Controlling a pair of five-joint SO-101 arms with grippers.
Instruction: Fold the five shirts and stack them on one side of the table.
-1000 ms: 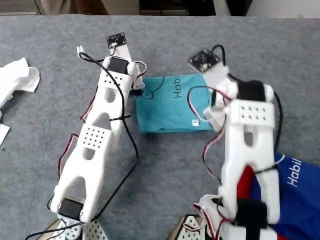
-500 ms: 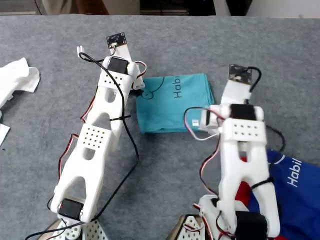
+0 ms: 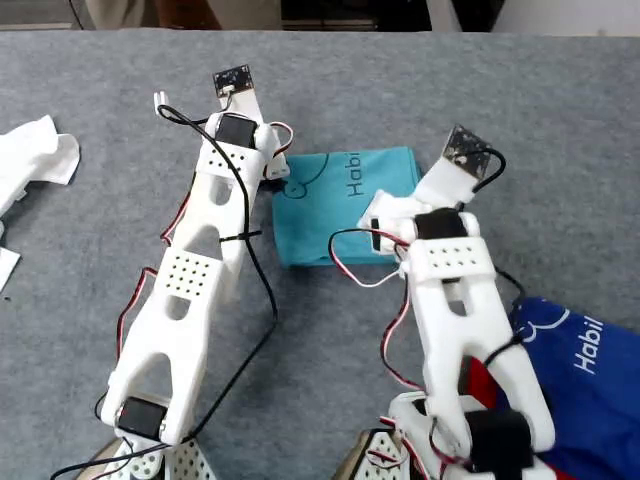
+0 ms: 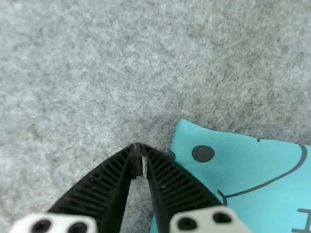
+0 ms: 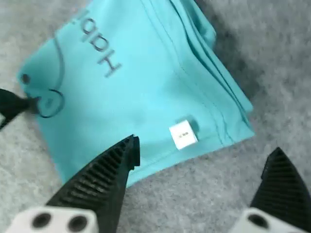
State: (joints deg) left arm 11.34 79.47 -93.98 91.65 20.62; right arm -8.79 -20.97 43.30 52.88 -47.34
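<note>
Well, the left gripper (image 4: pixel 138 149) has its two black fingers pressed tight together with nothing between them. Its tip points down at the grey table (image 4: pixel 73 58), just beside a corner of the teal shirt (image 4: pixel 243 179). The right gripper (image 5: pixel 205 146) has its fingers spread wide apart. It hangs over the other side of the teal shirt, near a little white tag (image 5: pixel 183 134) by the edge. The teal shirt lies folded flat between the two arms. A blue shirt (image 3: pixel 590 370) sits in a heap well apart from the teal shirt, by the right arm's base. A white shirt (image 3: pixel 35 160) lies well apart from the teal shirt too, out past the left arm.
</note>
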